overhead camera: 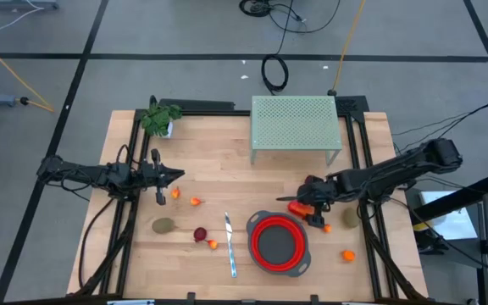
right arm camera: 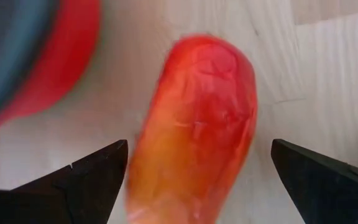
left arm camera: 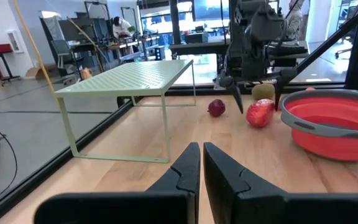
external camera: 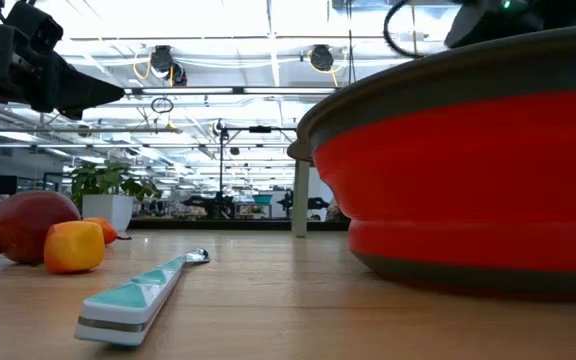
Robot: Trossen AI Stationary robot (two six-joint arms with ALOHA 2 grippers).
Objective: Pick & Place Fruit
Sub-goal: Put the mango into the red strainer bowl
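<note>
Right end effector [right arm camera: 197, 163] straddles long orange-red fruit [right arm camera: 197, 124] (glossy, oval).

Light wood table [overhead camera: 227, 161] with a black frame. Sitting on it: pale green mesh rack [overhead camera: 296, 122] at the far side, plant [overhead camera: 159, 118] far left, red bowl [overhead camera: 279, 242] near the front, knife [overhead camera: 230, 245] just left of it, and fruit [overhead camera: 200, 234] scattered both sides, including a long orange-red piece [right arm camera: 197, 124] by the bowl.

left arm reaching in from the left edge, left gripper [overhead camera: 172, 176] jaws shut and empty above the surface, right arm stretched in from the right, right gripper [overhead camera: 312, 209] pointing down, jaws wide open
</note>
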